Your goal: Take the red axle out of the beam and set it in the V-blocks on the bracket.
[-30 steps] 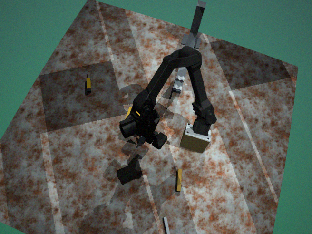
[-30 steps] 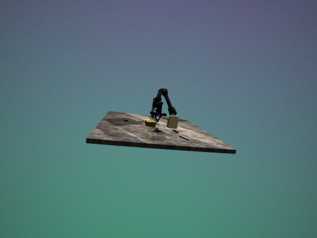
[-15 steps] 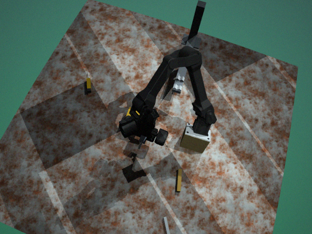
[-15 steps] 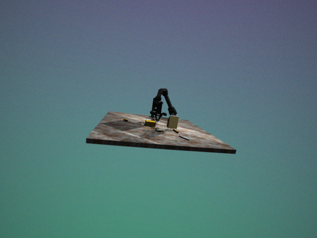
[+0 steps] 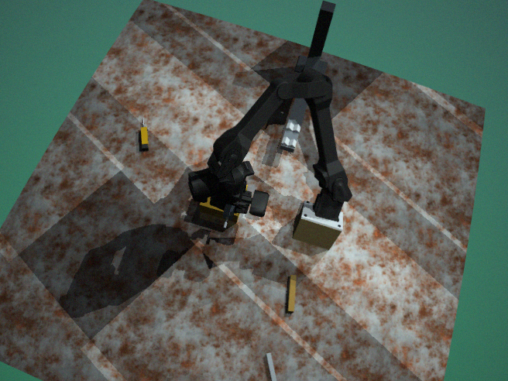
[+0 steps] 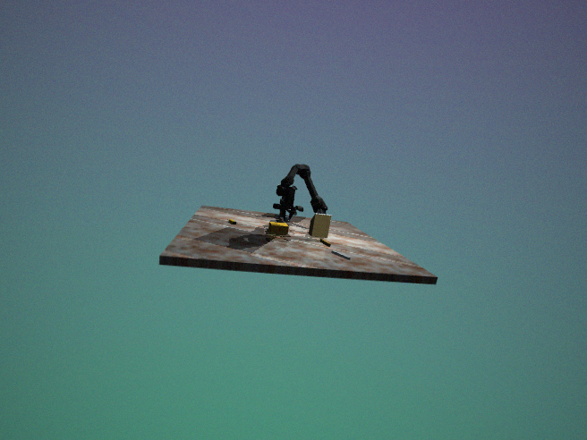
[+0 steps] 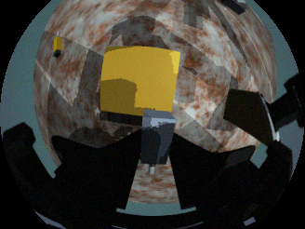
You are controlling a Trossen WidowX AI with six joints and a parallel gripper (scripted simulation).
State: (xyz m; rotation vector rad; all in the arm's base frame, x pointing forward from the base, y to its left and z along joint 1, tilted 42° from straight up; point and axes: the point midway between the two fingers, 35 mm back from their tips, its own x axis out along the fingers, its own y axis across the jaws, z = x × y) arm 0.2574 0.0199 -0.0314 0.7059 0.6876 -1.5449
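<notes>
Arches over rust-mottled tbl (image 5: 368, 245) (image 6: 199, 246) (image 7: 209, 84) w/ blk arm (image 5: 305, 86) (image 6: 300, 170), from box-like base (image 5: 317, 235) (image 6: 319, 225) (image 7: 244, 112). Grips blue-grey pc (image 5: 228, 215) (image 7: 158, 135) in gripper (image 5: 228, 212) (image 6: 286, 218) (image 7: 155, 133), near yellow blk (image 5: 207, 204) (image 6: 278, 228) (image 7: 139, 79), partly hidden. Shows bracket (image 5: 296, 108) (image 7: 233, 6) w/ pale V-blocks (image 5: 290, 135) betw. upper & lower arm, as seen from above. Also shows yellow-and-blk pc (image 5: 143, 135) (image 6: 232, 221) (image 7: 57, 46) far L of pic, yellow bar (image 5: 291, 293) (image 6: 325, 241) below base, grey strip (image 5: 270, 366) (image 6: 340, 254) at btm edge.

Top view: arm (image 5: 303, 84) (image 6: 308, 181) hides part of the yellow block (image 5: 219, 211) (image 6: 278, 228) (image 7: 139, 81). Grey strip (image 5: 271, 366) (image 6: 340, 255) is cut off at the bottom edge there. Wrist view: bracket (image 5: 298, 107) (image 7: 233, 6) is cut off up top. Ext. view: gripper tips (image 6: 285, 219) too small to tell what's btwn them. Can't see the red axle, prob. too small or hid.
</notes>
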